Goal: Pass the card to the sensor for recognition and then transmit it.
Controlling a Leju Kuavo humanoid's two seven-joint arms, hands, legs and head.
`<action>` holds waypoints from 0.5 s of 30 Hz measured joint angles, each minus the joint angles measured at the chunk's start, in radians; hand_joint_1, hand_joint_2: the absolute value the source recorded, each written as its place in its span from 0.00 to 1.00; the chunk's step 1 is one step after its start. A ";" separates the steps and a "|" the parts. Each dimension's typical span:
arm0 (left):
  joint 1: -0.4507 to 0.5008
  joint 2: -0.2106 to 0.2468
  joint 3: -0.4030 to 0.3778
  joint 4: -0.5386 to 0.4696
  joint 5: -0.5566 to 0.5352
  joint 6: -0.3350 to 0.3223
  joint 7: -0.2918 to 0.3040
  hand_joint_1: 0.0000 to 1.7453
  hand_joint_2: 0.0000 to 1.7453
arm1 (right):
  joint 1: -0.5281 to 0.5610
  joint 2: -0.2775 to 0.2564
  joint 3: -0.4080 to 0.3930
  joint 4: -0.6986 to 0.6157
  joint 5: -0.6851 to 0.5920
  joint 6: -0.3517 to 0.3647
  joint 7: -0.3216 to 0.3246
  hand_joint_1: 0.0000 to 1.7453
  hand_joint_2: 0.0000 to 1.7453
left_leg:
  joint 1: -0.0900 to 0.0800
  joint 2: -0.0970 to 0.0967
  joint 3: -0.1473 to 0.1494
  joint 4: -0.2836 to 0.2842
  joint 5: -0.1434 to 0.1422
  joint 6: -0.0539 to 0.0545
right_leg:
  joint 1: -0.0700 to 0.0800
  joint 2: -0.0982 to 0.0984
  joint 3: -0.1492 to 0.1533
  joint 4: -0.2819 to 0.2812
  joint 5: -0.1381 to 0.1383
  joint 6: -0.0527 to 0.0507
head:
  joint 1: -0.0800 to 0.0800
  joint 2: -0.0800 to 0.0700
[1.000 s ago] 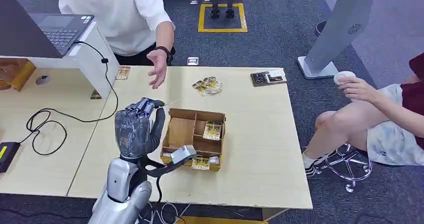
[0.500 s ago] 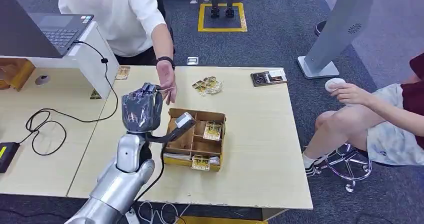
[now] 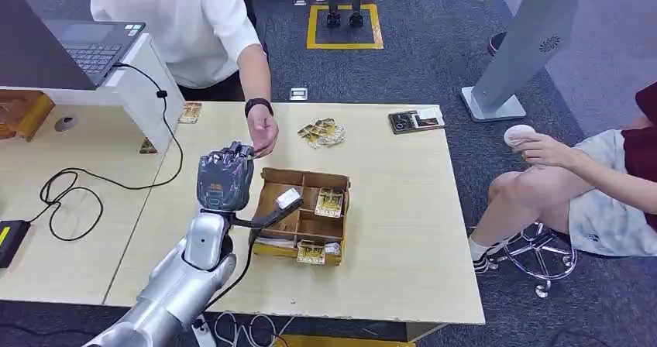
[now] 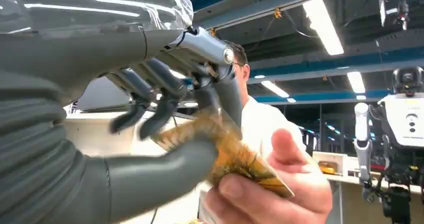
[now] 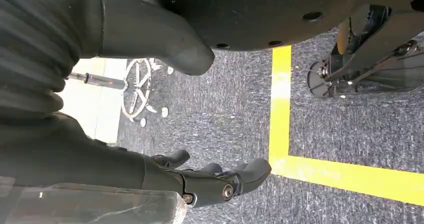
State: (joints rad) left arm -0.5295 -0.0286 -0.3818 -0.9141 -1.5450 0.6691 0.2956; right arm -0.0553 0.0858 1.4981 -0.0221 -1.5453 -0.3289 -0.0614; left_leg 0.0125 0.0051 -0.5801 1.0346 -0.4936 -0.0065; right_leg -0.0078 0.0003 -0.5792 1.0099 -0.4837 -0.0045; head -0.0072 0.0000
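My left hand [image 3: 225, 178] is raised over the table just left of the cardboard box [image 3: 268, 178]. It pinches a yellow patterned card [image 4: 235, 156] between thumb and a finger. A person in a white shirt reaches across the table, and that person's hand [image 3: 265, 136] meets my fingertips. In the left wrist view the person's fingers [image 4: 280, 194] grip the card's far end while I hold the near end. My right hand [image 5: 215, 181] hangs over the grey carpet with nothing in it, fingers loosely apart.
The box has compartments with more cards [image 3: 329, 200]. A loose pile of cards [image 3: 321, 132] and a small black device [image 3: 417, 119] lie at the table's far side. A laptop [image 3: 93, 45] on a white stand and a black cable [image 3: 70, 192] are at left. A seated person [image 3: 589, 176] is at right.
My left hand sank and moved forward towards the person. The person's hand came down to it and now grips the card's far end.
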 joint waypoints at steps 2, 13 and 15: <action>0.001 0.002 -0.002 0.004 0.000 0.002 0.000 0.00 1.00 | 0.000 0.000 0.000 0.000 -0.005 0.000 0.000 0.00 1.00 | 0.000 0.000 0.000 0.000 0.000 0.000 | 0.000 0.000 0.000 0.000 0.000 0.000 | 0.000 0.000; 0.024 0.011 -0.002 -0.012 0.013 0.002 -0.011 0.00 1.00 | 0.000 0.000 0.000 0.000 -0.006 -0.001 0.000 0.00 1.00 | 0.000 0.000 0.000 0.000 0.000 0.000 | 0.000 0.000 0.000 0.000 0.000 0.000 | 0.000 0.000; 0.035 0.014 -0.002 -0.032 0.018 0.002 -0.021 0.00 1.00 | 0.000 0.000 0.000 0.000 -0.007 -0.001 0.000 0.00 1.00 | 0.000 0.000 0.000 0.000 0.000 0.000 | 0.000 0.000 0.000 0.000 0.000 0.000 | 0.000 0.000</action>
State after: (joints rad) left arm -0.4949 -0.0149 -0.3841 -0.9461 -1.5274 0.6710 0.2743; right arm -0.0550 0.0858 1.4981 -0.0221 -1.5518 -0.3296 -0.0610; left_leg 0.0125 0.0051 -0.5803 1.0346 -0.4936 -0.0065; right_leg -0.0078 0.0002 -0.5792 1.0100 -0.4837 -0.0045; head -0.0072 0.0000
